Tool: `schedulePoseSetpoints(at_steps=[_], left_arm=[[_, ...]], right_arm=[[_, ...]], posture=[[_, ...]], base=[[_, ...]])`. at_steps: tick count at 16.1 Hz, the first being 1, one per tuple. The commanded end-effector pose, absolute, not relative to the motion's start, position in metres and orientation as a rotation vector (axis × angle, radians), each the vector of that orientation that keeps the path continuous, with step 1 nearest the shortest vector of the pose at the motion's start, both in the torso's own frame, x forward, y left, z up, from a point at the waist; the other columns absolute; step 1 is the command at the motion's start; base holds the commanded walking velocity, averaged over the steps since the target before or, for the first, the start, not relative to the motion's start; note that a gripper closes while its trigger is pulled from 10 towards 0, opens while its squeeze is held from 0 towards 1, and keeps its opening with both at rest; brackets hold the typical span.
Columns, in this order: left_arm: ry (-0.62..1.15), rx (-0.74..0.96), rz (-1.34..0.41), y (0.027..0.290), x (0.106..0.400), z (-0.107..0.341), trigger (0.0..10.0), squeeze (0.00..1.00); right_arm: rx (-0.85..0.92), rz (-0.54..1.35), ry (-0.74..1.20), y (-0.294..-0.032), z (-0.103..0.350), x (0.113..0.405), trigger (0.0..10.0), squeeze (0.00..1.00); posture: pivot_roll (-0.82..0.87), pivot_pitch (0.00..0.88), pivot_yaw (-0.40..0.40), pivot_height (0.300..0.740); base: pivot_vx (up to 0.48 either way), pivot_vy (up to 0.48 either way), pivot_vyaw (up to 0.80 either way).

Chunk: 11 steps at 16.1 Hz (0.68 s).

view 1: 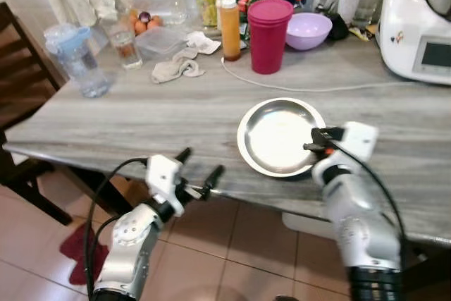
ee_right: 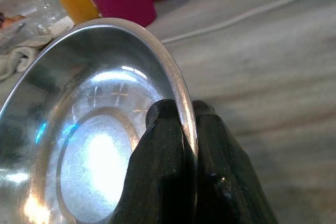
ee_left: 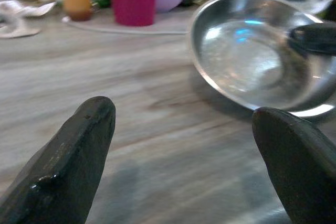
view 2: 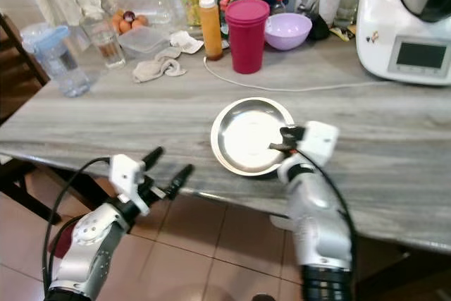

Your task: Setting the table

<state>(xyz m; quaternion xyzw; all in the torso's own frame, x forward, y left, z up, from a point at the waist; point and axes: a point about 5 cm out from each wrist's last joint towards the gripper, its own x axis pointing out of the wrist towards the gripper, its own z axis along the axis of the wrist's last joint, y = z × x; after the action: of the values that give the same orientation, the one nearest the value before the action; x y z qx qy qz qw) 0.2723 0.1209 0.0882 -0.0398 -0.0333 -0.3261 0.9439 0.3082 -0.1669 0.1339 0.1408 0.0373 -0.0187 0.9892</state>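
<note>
A round steel plate (view 1: 278, 135) is held tilted above the grey wood-grain table (view 1: 155, 114) near its front edge. My right gripper (view 1: 315, 140) is shut on the plate's right rim; in the right wrist view the fingers (ee_right: 168, 145) pinch the rim (ee_right: 176, 85) from both sides. My left gripper (view 1: 199, 166) hangs open just off the table's front edge, left of the plate, with nothing between its fingers (ee_left: 79, 145). The plate (ee_left: 257, 61) also appears ahead of it in the left wrist view.
At the back stand a magenta cup stack (view 1: 269, 33), a purple bowl (view 1: 308, 29), an orange bottle (view 1: 230, 27), a cloth (view 1: 176, 68), a glass (view 1: 125, 47), a water bottle (view 1: 77, 61) and a white appliance (view 1: 419, 22). A white cable (view 1: 296, 88) crosses the table. A dark chair (view 1: 21, 82) stands at left.
</note>
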Motion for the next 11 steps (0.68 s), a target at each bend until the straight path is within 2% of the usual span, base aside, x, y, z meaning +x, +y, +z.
schedulePoseSetpoints(at_steps=[1, 5, 6, 11], left_arm=[[-0.046, -0.057, -0.669, 0.133, 0.266, 0.084, 10.0, 0.0], [-0.044, -0.023, -0.785, 0.129, 0.259, 0.086, 10.0, 0.0], [-0.042, 0.0, -0.82, 0.128, 0.259, 0.086, 10.0, 0.0], [-0.049, 0.022, -0.843, 0.128, 0.259, 0.088, 10.0, 0.0]], right_arm=[[0.287, -0.034, 0.132, -0.159, 0.125, 0.307, 10.0, 0.0], [0.33, -0.047, 0.174, -0.161, 0.118, 0.308, 10.0, 0.0], [0.278, -0.063, 0.19, -0.161, 0.116, 0.309, 10.0, 0.0], [0.352, -0.098, 0.254, -0.157, 0.106, 0.31, 10.0, 0.0]], posture=[[-0.18, 0.079, 0.066, 0.74], [-0.18, 0.077, 0.067, 0.74], [-0.18, 0.073, 0.067, 0.74], [-0.17, 0.064, 0.067, 0.74]], base=[[0.0, 0.0, 0.0], [0.0, 0.0, 0.0], [0.0, 0.0, 0.0], [0.0, 0.0, 0.0]])
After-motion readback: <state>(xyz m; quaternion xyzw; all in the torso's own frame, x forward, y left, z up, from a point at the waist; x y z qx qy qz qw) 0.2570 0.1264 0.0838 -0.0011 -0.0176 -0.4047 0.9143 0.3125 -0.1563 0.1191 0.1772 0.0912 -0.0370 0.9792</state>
